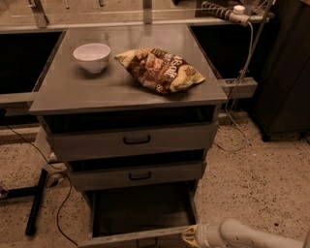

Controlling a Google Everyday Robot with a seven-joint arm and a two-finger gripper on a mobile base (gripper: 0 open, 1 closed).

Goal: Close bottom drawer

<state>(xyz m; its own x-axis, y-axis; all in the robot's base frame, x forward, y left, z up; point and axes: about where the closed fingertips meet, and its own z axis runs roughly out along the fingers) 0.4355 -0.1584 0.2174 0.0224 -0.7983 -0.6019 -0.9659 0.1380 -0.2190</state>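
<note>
The bottom drawer [140, 209] of the grey cabinet stands pulled far out, its inside dark and empty, its front edge [131, 237] at the bottom of the camera view. Its handle is cut off by the picture's lower edge. The middle drawer [138, 175] and top drawer [133, 140] above it are pushed in, each with a small black bar handle. My gripper [190, 235] is at the drawer front's right corner, touching or very close to it, on a white arm [252, 236] coming from the lower right.
A white bowl [91, 57] and a chip bag [159, 69] lie on the cabinet top [97, 89]. A black stand leg [36, 208] and cables [60, 213] lie on the speckled floor at left. A dark cabinet [286, 72] stands at right, with a power strip [225, 12] and hanging cord.
</note>
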